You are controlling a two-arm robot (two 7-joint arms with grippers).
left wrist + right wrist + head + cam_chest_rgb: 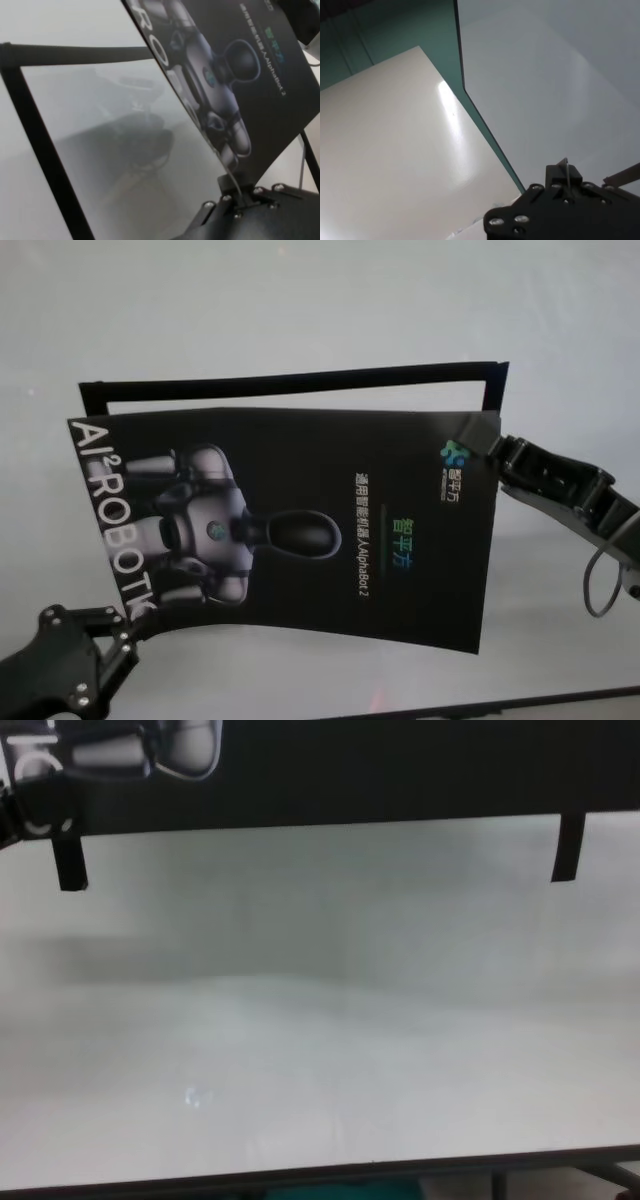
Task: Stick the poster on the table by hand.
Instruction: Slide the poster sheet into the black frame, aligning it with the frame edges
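Head view: left gripper (pixel 135 615) and right gripper (pixel 478 440) each pinch an AlphaBot 2 poster (pixel 330 530) corner
Chest view: poster lifted above tabletop (pixel 320 1050)

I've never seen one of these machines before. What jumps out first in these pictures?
A big glossy black poster with a grey robot printed on it fills the middle, held up above the white table. The left hand pinches its near left corner and the right hand its far right corner. On the table behind lies a frame of black tape strips.

poster (pixel 330 530) above table (pixel 300 300), tape strips (pixel 290 382) behind
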